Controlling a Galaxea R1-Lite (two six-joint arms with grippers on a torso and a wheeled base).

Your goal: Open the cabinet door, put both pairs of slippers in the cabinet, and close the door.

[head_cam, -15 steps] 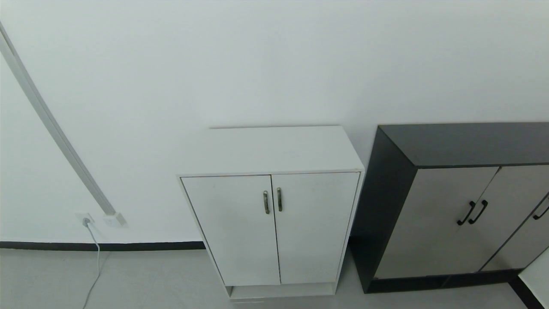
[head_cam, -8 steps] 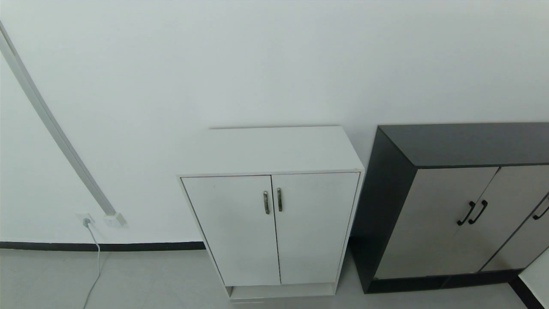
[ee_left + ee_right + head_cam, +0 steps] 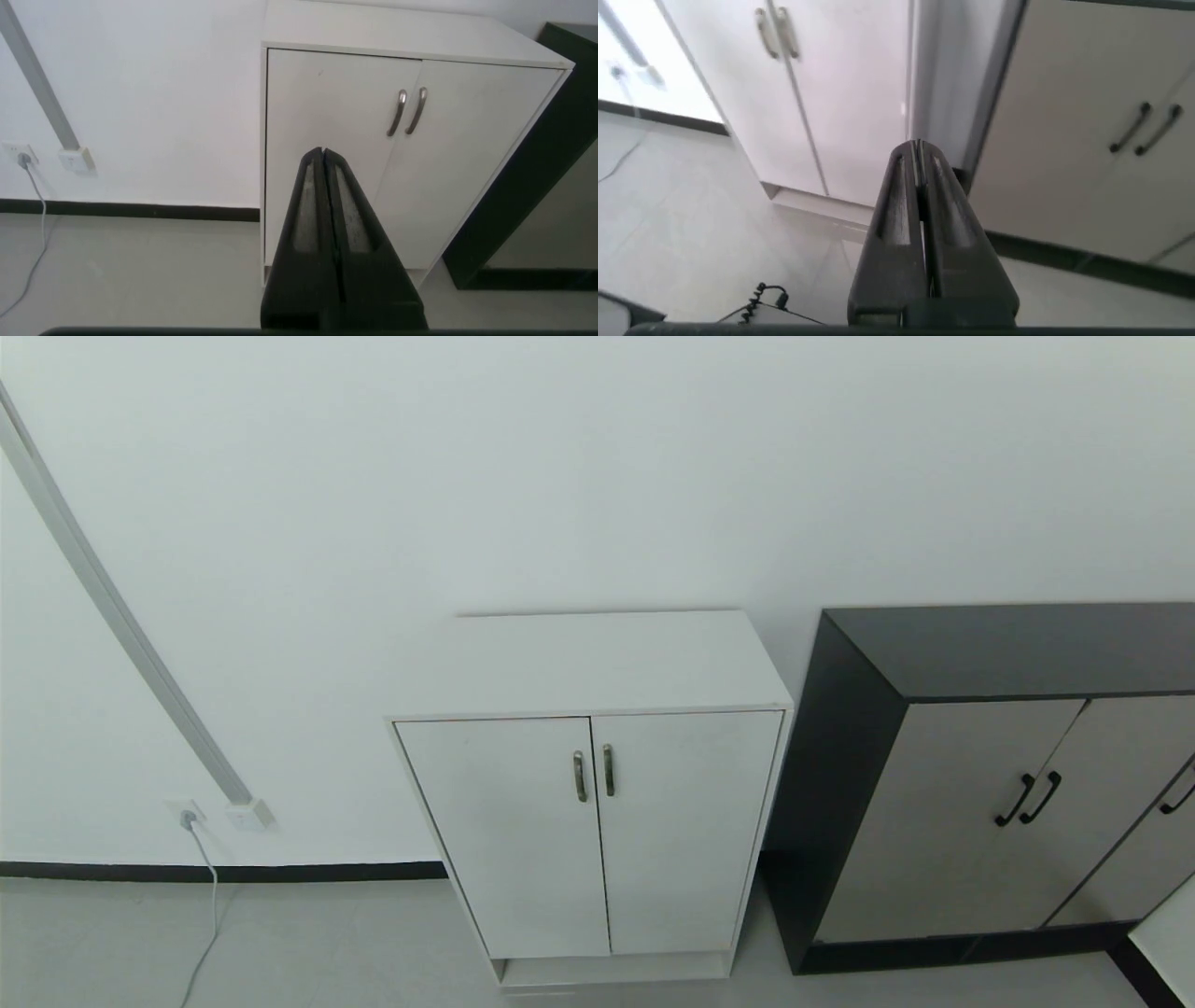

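A white two-door cabinet (image 3: pixel 597 821) stands against the wall, both doors closed, with two metal handles (image 3: pixel 594 773) side by side at the centre seam. The left wrist view shows the white cabinet (image 3: pixel 392 140) ahead of my left gripper (image 3: pixel 323 154), whose fingers are pressed together with nothing held. My right gripper (image 3: pixel 917 147) is shut and empty too, held above the floor in front of the white cabinet (image 3: pixel 831 84).
A black cabinet (image 3: pixel 990 775) with grey doors and black handles stands right beside the white one. A wall socket (image 3: pixel 187 817) with a cable sits low on the left wall. A slanted cable duct (image 3: pixel 112 607) runs down the wall. Grey floor lies in front.
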